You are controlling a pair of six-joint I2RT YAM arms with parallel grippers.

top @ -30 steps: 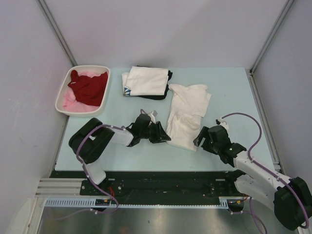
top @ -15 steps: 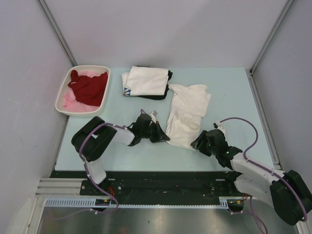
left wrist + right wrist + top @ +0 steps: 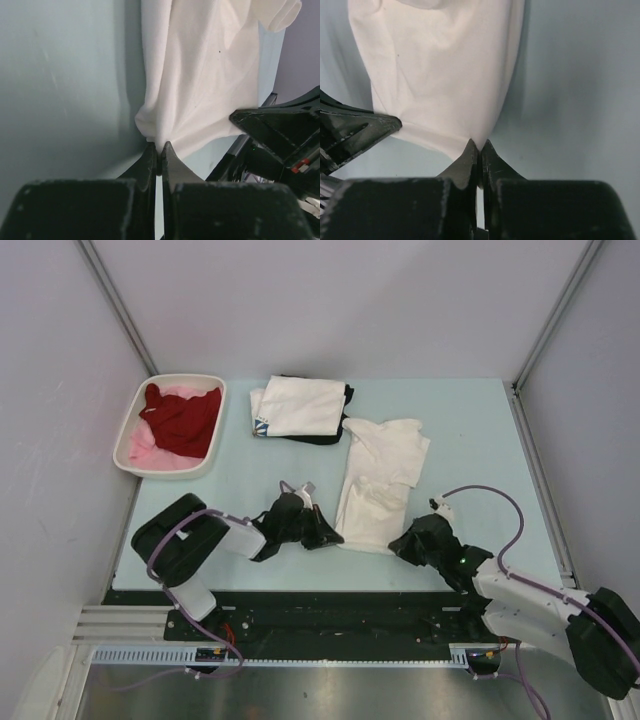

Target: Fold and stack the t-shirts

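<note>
Near the front edge of the table [image 3: 470,430], the cream-white t-shirt [image 3: 378,485] lies stretched lengthwise. The left gripper [image 3: 158,151] is clamped on its near left corner, and the right gripper [image 3: 479,148] pinches its near right corner. Behind it sits a folded stack [image 3: 300,407], white over black. Left of that stack, a white basin [image 3: 128,435] holds the dark red shirt [image 3: 182,418] and pink shirt [image 3: 143,446].
</note>
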